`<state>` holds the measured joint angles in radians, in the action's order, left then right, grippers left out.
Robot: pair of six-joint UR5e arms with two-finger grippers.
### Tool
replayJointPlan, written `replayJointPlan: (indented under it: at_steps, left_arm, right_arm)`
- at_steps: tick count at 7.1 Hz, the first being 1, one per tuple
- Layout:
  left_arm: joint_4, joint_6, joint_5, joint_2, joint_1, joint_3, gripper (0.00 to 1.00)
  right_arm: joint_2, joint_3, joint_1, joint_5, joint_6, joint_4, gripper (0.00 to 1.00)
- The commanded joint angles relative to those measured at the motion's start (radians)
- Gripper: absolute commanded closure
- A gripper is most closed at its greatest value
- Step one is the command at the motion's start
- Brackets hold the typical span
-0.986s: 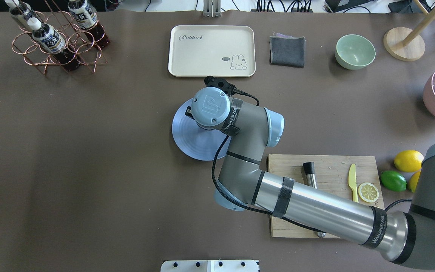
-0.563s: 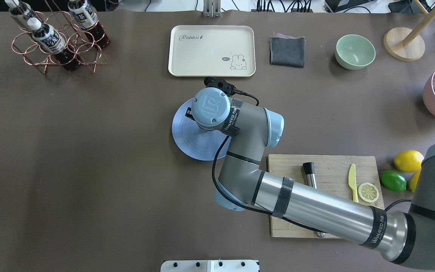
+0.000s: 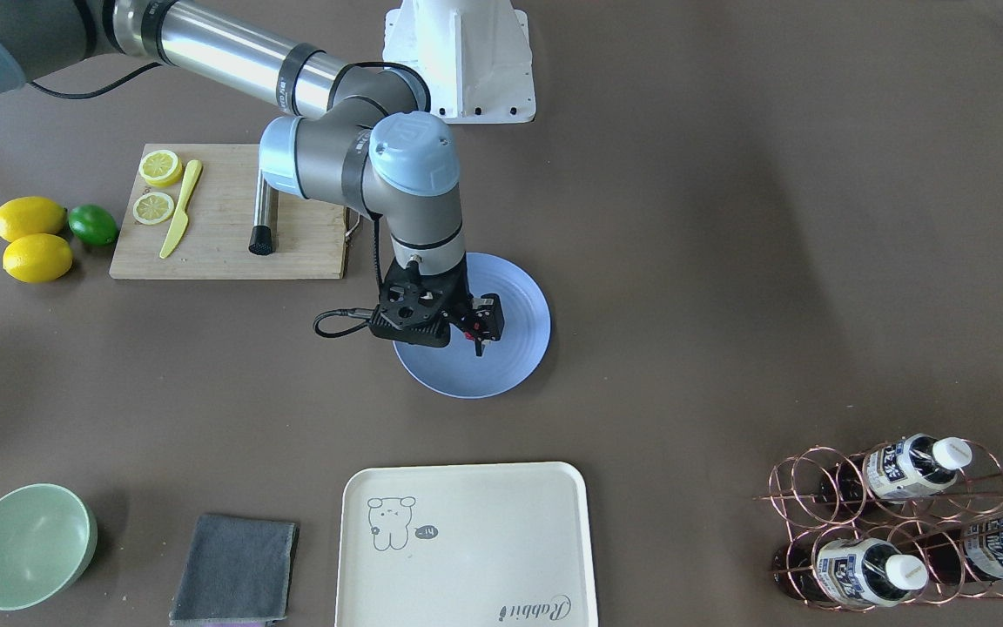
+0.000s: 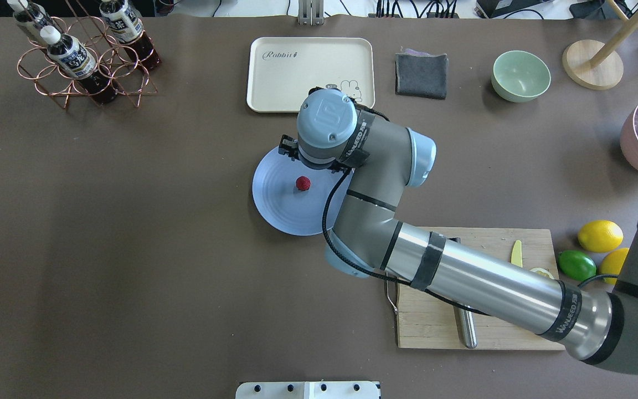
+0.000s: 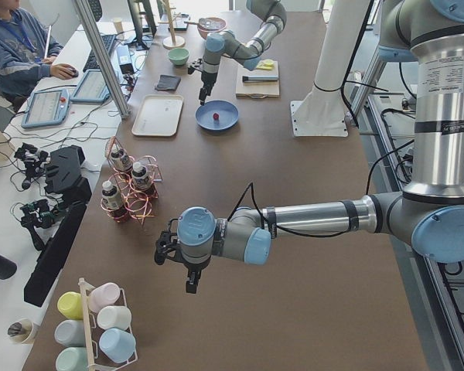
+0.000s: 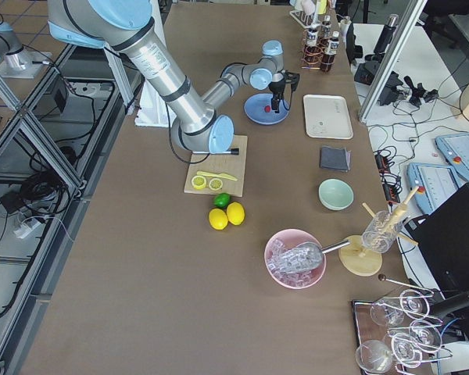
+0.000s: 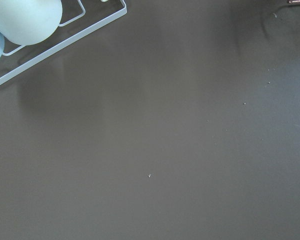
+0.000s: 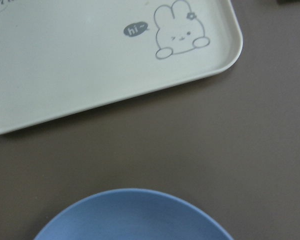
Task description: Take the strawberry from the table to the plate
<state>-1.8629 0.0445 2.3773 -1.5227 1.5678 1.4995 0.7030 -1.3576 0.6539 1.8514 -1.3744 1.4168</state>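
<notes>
From overhead, the strawberry (image 4: 303,183) lay loose near the centre of the plate (image 4: 274,210), the right gripper (image 4: 289,149) hovering at its one o'clock. Facing the robot, its jaws were half hidden; I could not tell their spread. Placement seemed done; next, a clear retreat.

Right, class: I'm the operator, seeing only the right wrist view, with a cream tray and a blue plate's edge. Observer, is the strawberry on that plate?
Observer: Yes. The tiny dark red bumpy strawberry lies near the middle of the round periwinkle-blue plate.
Operator: Where is my gripper?
Observer: The right gripper hangs over the plate's rim nearest the cream rectangular tray, apart from the strawberry.
Operator: And the other arm?
Observer: The left gripper hovers over the bare grey-brown table, near a cluster of pastel cups.
</notes>
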Motion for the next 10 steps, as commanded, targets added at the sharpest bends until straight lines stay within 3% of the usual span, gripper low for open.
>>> replayJointPlan:
  at_steps: [1, 3, 6, 8, 10]
  left_arm:
    - [0.17, -0.006, -0.001, -0.028, -0.006, 0.022, 0.0]
    - [0.322, -0.009, -0.009, -0.03, -0.015, 0.098, 0.0]
    - [0.323, -0.012, -0.013, -0.024, -0.015, 0.107, 0.0]
    - [0.323, -0.012, -0.013, -0.03, -0.017, 0.107, 0.0]
    - [0.323, -0.012, -0.013, -0.033, -0.017, 0.107, 0.0]
  right_arm:
    - [0.105, -0.116, 0.146, 0.147, 0.202, 0.076, 0.0]
    - [0.238, -0.207, 0.244, 0.214, 0.363, 0.085, 0.0]
    - [0.537, -0.354, 0.465, 0.288, 0.845, 0.137, 0.0]
    - [0.703, -0.347, 0.638, 0.345, 1.218, 0.136, 0.0]
    - [0.794, -0.287, 0.813, 0.408, 1.484, 0.136, 0.0]
